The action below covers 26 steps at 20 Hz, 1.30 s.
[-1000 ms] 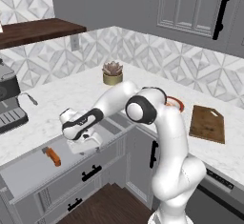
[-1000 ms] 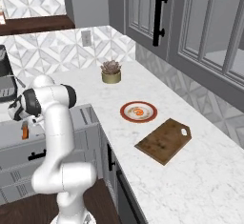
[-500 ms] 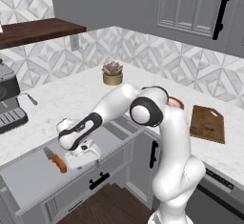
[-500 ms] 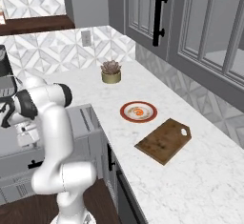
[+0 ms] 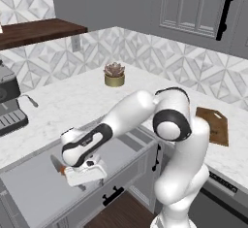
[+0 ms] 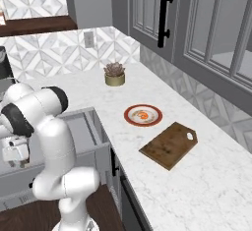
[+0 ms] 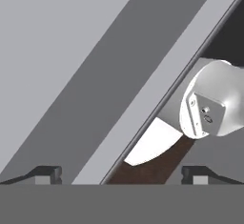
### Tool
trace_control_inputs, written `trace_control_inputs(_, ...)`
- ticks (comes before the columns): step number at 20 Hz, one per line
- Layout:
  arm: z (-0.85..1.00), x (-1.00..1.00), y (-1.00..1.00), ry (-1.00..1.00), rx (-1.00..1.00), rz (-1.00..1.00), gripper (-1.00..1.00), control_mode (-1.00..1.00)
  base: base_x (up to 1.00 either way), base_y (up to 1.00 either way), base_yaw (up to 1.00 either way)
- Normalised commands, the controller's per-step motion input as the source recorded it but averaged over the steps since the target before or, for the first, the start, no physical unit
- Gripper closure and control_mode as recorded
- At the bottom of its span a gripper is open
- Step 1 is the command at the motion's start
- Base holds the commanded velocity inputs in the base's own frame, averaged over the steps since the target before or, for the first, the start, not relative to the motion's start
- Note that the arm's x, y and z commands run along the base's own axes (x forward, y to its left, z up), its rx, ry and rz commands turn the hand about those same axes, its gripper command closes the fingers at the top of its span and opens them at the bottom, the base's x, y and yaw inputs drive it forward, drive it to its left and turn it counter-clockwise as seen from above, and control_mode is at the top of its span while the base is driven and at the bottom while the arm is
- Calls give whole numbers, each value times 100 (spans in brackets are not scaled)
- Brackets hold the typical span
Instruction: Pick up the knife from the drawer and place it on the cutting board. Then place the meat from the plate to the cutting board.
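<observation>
Reaching low into the open drawer [image 5: 34, 193], arm stretched down and leftward from the base. Claw [image 5: 83, 173] hovering just over the drawer's flat grey floor, right beside the knife [image 5: 58, 165]; fingertips [image 7: 45, 173] standing wide apart at the bottom of the hand view, nothing between them. Knife lying flat on the drawer floor, dark blade and a sliver of orange handle peeking out from under the wrist, the rest hidden by the hand. Judging the knife as light, stiff and thin: lying low against the floor, so calling for a pinch across the handle rather than the blade, the handle being thicker and less slippery; blade likely sliding or twisting out of a loose hold. Waiting on the marble tabletop [image 6: 147, 176], well apart from the drawer: cutting board [image 6: 169, 144], bare, and just beyond it the plate [image 6: 142, 115] carrying the meat [image 6: 142, 115]. Judging the meat as small, soft and somewhat slick, wanting a gentle squeeze across its middle. Also standing on the tabletop: small potted succulent [image 6: 114, 74] near the backsplash, coffee machine [image 5: 8, 103] at the far left. First step not yet done, knife not yet gripped.
</observation>
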Motion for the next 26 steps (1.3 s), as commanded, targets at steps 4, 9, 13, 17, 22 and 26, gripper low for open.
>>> trace_control_inputs(4,62,-100,-5,-4,16,1,-100,-100,0,0,0)
trace_control_inputs(9,99,18,0,-1,13,21,-100,-100,0,0,0)
trace_control_inputs(13,33,99,0,-1,14,33,-100,-100,0,0,0)
trace_control_inputs(17,-24,96,15,-1,12,58,-100,-100,0,0,0)
trace_control_inputs(22,-40,61,27,-7,1,58,-100,-100,0,0,0)
trace_control_inputs(26,-48,32,46,-4,2,40,-100,-100,0,0,0)
